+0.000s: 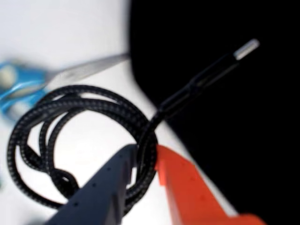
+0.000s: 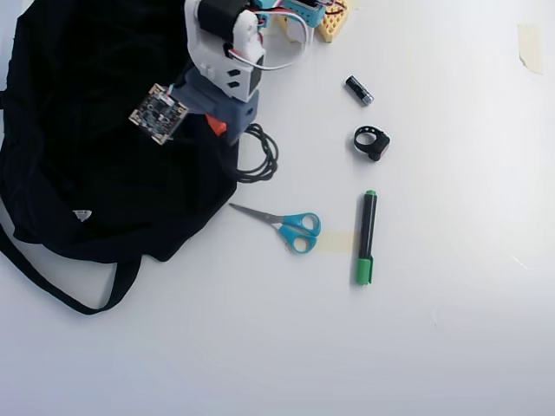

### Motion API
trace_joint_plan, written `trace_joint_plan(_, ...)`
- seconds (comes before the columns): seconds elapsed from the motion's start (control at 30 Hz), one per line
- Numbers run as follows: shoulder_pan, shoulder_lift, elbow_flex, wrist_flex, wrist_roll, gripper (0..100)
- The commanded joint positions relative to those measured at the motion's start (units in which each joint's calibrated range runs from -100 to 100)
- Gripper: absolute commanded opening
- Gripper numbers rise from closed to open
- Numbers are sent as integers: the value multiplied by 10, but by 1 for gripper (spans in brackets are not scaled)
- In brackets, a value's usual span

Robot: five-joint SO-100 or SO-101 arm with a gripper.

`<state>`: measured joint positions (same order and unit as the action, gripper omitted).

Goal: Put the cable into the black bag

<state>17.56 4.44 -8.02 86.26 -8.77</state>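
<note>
Wrist view, nearest first: your gripper is pinching the coiled cable between its fingers; the plug end is pointing far-right, already reaching over the black bag, which is lying to the right.

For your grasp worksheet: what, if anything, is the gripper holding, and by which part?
The gripper holds the coiled black cable, pinched across the bundled loops near where the plug end leaves the coil.
</note>
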Motion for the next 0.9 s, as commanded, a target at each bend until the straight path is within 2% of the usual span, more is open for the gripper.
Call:
trace_joint_plan(0.0, 65, -30, -29, -2, 4, 2)
trace_joint_plan(0.3, 234, -30, -30, -6, 23, 2)
trace_joint_plan(0.4, 277, -19, -22, -60, 25, 2)
trace_joint_plan(0.53, 374, -17, -19, -69, 26, 2)
trace_joint_plan(0.7, 402, 12, 65, -169, 43, 2)
trace_joint_plan(0.87, 382, 40, 87, -184, 42, 3)
